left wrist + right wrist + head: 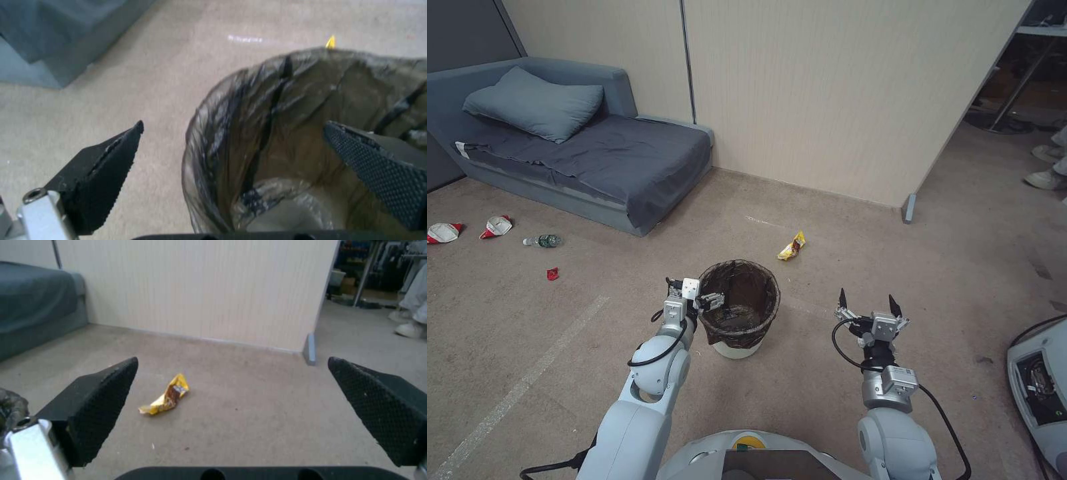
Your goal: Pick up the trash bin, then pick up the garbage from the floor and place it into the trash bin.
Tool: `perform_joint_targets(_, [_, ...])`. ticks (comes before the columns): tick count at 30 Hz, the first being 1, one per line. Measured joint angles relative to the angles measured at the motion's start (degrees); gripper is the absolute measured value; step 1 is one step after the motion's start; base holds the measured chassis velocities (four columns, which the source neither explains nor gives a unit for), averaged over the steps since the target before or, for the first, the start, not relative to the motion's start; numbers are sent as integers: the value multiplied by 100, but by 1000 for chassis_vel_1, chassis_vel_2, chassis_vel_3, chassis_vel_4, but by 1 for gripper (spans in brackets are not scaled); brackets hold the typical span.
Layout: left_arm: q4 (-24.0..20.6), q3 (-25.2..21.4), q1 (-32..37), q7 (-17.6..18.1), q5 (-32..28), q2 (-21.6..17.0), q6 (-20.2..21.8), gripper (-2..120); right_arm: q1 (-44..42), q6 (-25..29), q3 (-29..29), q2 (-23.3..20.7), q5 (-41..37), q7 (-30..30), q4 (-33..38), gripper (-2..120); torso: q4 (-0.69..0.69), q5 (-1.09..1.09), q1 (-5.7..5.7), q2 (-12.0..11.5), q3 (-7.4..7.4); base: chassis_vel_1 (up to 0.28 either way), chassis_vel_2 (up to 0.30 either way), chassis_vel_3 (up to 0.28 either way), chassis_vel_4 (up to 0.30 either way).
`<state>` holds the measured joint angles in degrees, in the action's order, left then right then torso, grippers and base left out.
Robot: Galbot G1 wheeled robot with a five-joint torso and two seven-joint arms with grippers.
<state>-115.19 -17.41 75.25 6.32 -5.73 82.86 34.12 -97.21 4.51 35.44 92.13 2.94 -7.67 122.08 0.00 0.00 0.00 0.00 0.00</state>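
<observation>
**Left fingers astride the bin rim, right arm waiting open**

The trash bin (739,313) stood on the carpet (840,267) just in front of the robot, its dark bag folded over the rim. The left gripper (706,298) sat at the bin's left rim with its fingers (100,173) spread apart, 1 outside the wall and 1 inside the bag; they had not closed on the rim. The right gripper (867,308) hung to the right of the bin, well apart from it, its 2 fingers (93,406) wide open and holding nothing.

A yellow wrapper (792,246) lay on the carpet beyond the bin, near the wall (827,100). Far to the left, close to the sofa bed (580,147), lay 2 crushed red-and-white cups (496,226), a clear bottle (542,241) and a small red scrap (552,273). A grey pillow (534,103) rested on the sofa bed.
</observation>
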Motion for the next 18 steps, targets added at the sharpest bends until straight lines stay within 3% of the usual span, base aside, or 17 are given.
perform_joint_targets(9, [191,85,-281,646,-469,3,502,100,34,72,-20,0,-27,-41,-98,100,0,0,0,0,0,0,0,0,0])
perform_joint_targets(18, [478,-26,-452,932,-654,14,598,100,51,108,-2,0,-61,-50,-182,100,0,0,0,0,0,0,0,0,0])
